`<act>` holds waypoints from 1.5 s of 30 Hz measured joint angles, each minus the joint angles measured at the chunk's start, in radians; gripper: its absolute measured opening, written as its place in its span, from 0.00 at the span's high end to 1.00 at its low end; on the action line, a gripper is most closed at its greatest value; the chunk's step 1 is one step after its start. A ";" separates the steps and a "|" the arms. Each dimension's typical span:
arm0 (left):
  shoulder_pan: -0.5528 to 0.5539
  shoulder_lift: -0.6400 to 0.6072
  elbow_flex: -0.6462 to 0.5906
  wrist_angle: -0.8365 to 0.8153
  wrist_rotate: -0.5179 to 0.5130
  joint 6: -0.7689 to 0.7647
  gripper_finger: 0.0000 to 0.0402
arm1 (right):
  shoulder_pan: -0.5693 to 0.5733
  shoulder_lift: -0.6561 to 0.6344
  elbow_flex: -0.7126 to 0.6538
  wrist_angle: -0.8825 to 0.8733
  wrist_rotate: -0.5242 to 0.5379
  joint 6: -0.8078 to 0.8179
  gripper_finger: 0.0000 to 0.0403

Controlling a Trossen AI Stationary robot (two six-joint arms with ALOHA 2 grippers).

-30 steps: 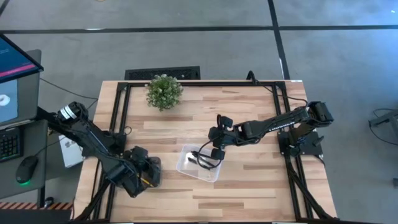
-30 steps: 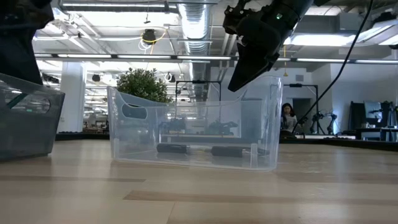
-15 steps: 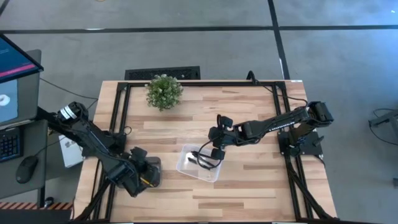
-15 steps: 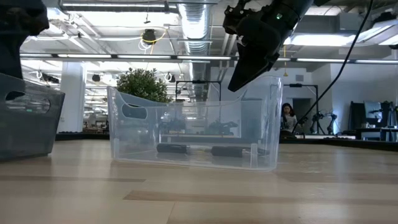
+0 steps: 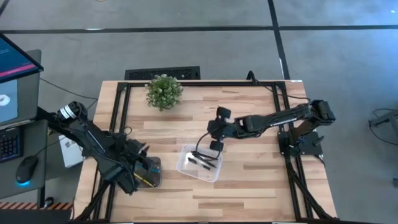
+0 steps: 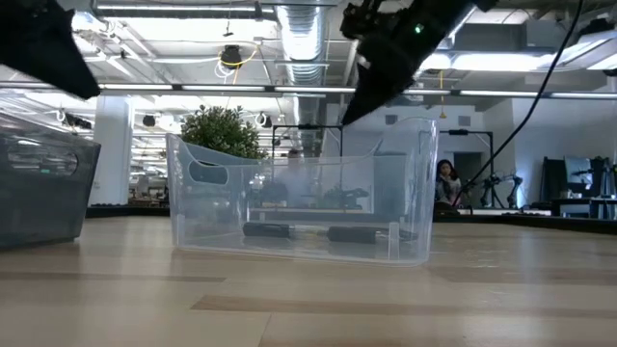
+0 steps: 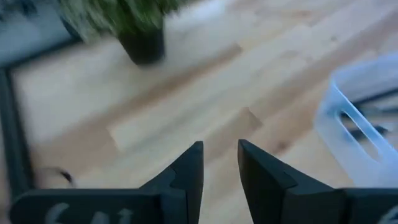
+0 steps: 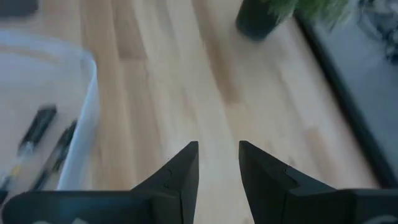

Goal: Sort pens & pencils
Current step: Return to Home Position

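Landmark: a clear plastic bin (image 5: 181, 160) with cut-out handles stands near the middle of the light wooden bench (image 5: 249, 180).
Pens: the thin black pens (image 5: 200, 160) lie flat on the floor of the clear bin, close together. Their exact number cannot be told.
Pencils: a yellow pencil (image 5: 144, 179) lies slanted inside a dark rectangular bin (image 5: 155, 168), which sits just beside the clear bin on the left arm's side. A second, light-coloured pencil cannot be made out there.
Right hand: the right hand (image 8: 218, 144) hangs above the clear bin's far rim, clear of the rim and apart from the pens. Its fingers are released, with a narrow gap between them and nothing in it.
Left hand: the left hand (image 7: 220, 144) is raised over the dark bin, to the left-arm side of the clear bin. It too is released, its fingers a little apart and empty.
Plant: a small green potted plant (image 5: 164, 91) stands well apart from the clear bin, at the bench's far edge.
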 joint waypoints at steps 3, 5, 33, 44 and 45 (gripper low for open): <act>0.007 -0.033 0.000 -0.106 -0.045 -0.003 0.77 | -0.031 -0.045 0.000 0.002 -0.010 -0.045 0.67; 0.021 -0.067 -0.001 -0.141 -0.086 0.022 0.77 | -0.055 -0.089 0.000 0.013 -0.011 -0.064 0.67; 0.450 -0.926 -0.469 0.866 -0.230 1.450 0.77 | -0.379 -0.746 -0.545 0.382 -0.183 -0.092 0.66; 0.729 -1.076 -0.680 1.152 -0.109 1.649 0.77 | -0.458 -0.910 -0.820 0.631 -0.184 -0.030 0.66; 0.737 -1.090 -0.699 1.192 -0.106 1.674 0.77 | -0.457 -0.923 -0.848 0.669 -0.184 -0.030 0.66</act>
